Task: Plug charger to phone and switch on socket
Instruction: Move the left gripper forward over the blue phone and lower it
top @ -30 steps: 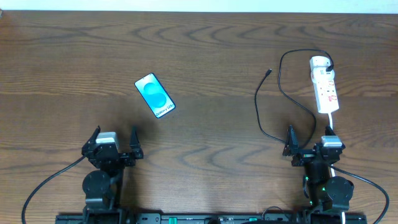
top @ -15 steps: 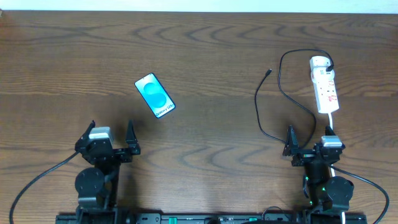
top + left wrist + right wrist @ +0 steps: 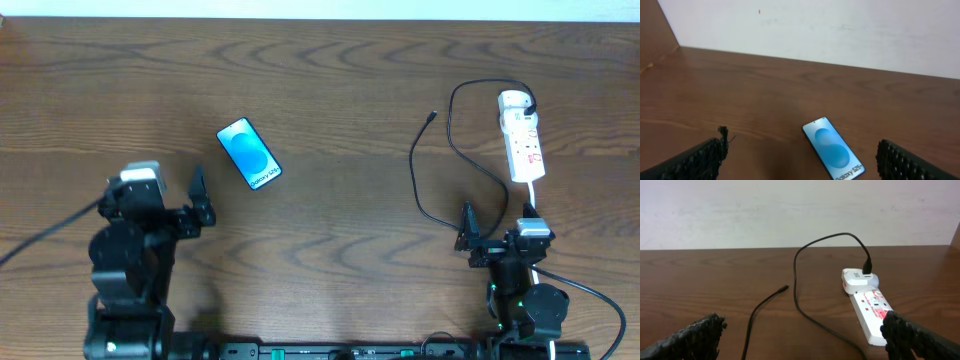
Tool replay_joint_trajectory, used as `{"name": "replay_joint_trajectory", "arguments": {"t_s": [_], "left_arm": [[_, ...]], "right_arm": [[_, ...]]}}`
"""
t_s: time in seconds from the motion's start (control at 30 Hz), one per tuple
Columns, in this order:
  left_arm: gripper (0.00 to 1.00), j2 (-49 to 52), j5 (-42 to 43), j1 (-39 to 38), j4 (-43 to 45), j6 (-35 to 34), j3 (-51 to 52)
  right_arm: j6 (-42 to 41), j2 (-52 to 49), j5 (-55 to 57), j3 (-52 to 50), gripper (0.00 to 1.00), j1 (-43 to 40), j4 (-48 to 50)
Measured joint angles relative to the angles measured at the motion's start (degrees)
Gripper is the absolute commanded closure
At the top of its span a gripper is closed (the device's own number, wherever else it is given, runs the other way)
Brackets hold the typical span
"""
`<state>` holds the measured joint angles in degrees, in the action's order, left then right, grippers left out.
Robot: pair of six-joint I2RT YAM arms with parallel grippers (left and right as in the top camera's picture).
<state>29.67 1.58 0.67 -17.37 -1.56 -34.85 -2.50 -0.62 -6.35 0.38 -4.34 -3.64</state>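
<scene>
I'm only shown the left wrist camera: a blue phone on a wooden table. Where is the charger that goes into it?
Observer: The charger lies on the table's right side, well apart from the phone, with its plug tip loose on the wood.
Operator: Is its other end connected to anything?
Observer: Yes, it runs into a white adapter at the far end of the socket.
Operator: Is the other arm holding something?
Observer: No, the right fingers stand open with nothing between them.
</scene>
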Motion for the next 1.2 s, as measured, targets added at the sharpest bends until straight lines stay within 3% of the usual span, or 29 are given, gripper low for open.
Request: {"name": "replay_joint_trajectory", "arguments": {"t_s": [0.4, 0.67, 0.9, 1.2], "left_arm": [[0.02, 22.71, -0.17, -1.88, -15.67, -8.68, -25.18], [0.02, 37.20, -2.36, -9.09, -18.49, -14.16, -37.66], [0.02, 47.80, -6.38, -15.39, -24.63, -16.57, -44.41], [0.02, 48.96, 2.93, -17.51, -27.21, -13.84, -44.61]], "right_arm": [[0.00, -0.02, 0.04, 0.00, 0.01, -0.02, 0.02], [0.00, -0.02, 0.17, 0.00, 0.01, 0.00, 0.00], [0.00, -0.02, 0.20, 0.02, 0.01, 0.00, 0.00], [0.00, 0.00, 0.20, 0.02, 0.01, 0.00, 0.00]]}}
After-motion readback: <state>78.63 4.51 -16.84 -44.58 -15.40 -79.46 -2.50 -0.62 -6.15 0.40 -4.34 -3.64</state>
